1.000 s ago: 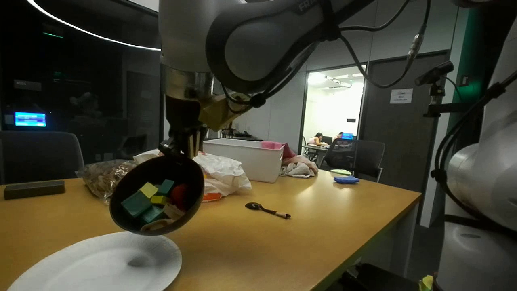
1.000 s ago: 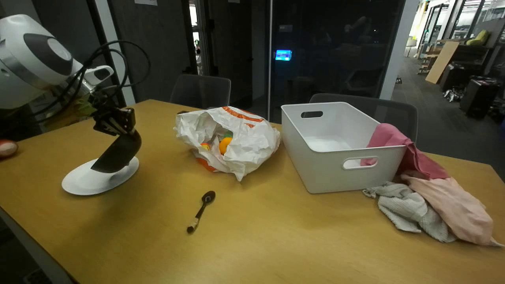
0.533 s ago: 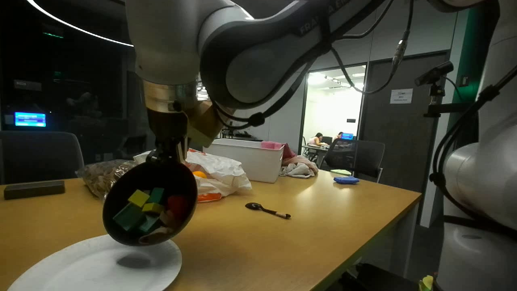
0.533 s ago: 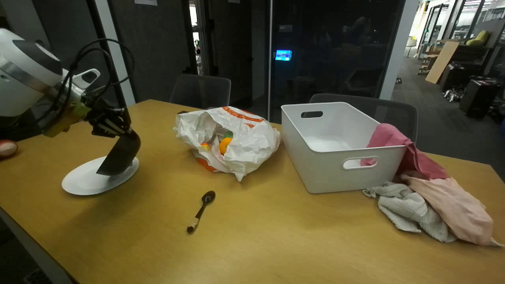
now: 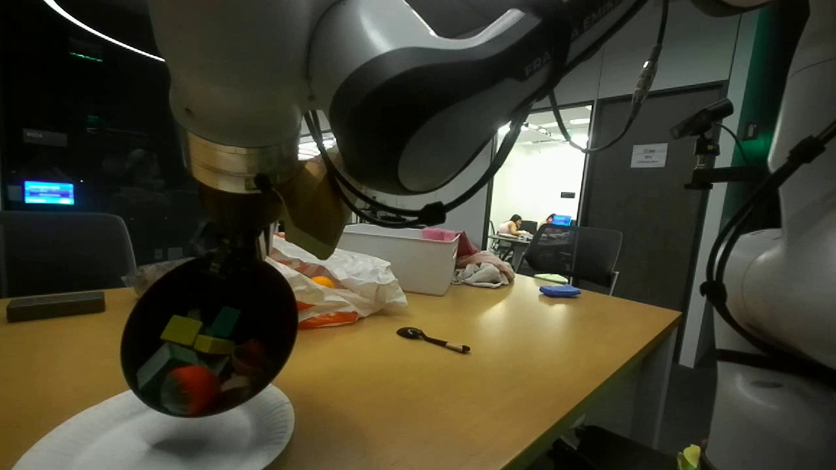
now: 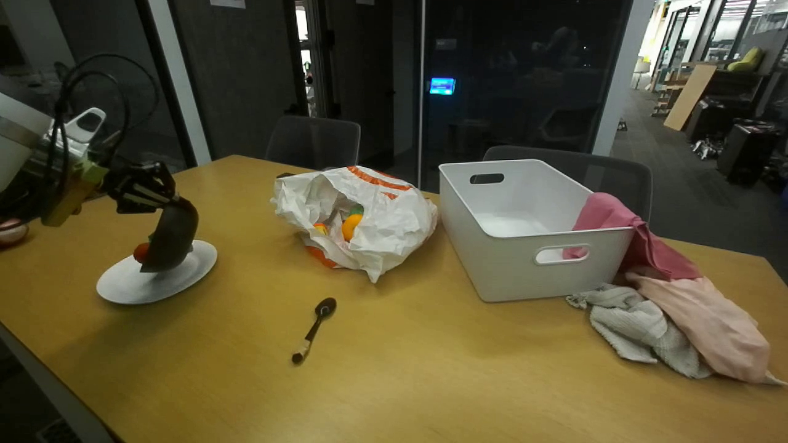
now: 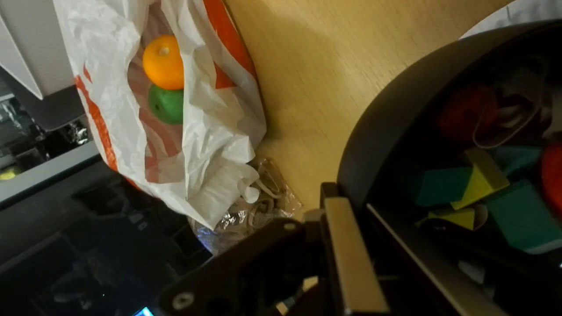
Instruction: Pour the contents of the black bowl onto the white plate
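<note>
In an exterior view: bar (image 5: 55, 306) is lying well left of the gripper (image 5: 225, 256). Plate (image 5: 108, 432) is sitting below it, partly to the left. Bowl (image 5: 262, 300) is hanging directly under the gripper, over the plate, tipped with its mouth facing that camera. Yellow blocks (image 5: 181, 330), green blocks (image 5: 166, 360) and a red piece (image 5: 197, 386) are sitting inside, red piece right by the lower lip. Gripper is pinching the bowl by its rim; wrist view is showing the jaws either side of it. Bag (image 5: 359, 274) is resting behind and right of the gripper, orange (image 5: 323, 282) showing in it. Further right of the gripper: bin (image 5: 428, 264) is standing, spoon (image 5: 434, 341) is lying well apart, towels (image 5: 486, 270) are bunching beside the bin, blue cloth (image 5: 560, 291) is lying farthest out.
</note>
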`<state>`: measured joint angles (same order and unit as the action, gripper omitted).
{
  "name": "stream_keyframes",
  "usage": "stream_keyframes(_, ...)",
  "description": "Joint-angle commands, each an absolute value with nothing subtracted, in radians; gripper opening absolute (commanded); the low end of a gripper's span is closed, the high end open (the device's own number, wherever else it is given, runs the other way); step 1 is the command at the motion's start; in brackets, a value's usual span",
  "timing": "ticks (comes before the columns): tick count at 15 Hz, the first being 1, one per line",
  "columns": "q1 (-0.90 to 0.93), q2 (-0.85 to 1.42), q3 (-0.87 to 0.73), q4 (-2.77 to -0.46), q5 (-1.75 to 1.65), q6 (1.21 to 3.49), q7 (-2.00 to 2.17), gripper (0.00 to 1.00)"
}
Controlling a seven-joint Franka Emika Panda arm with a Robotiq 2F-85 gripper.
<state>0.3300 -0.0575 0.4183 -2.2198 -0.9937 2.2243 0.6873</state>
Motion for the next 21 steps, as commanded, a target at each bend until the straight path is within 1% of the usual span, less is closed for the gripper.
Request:
stream_keyframes(1, 0.351, -0.097, 0.416, -2.272, -1.151, 2.253, 0.779, 0.08)
stream_keyframes(10, 0.358, -0.095, 0.390, -2.384, -1.497, 2.280, 1.011, 0.08)
stream_keyframes(15, 0.382, -0.111, 0.404, -2.395, -1.584, 2.313, 1.123, 0.08)
stream_keyframes(21, 0.421, -0.150, 0.428, -2.413, -1.802, 2.276, 1.207, 0.08)
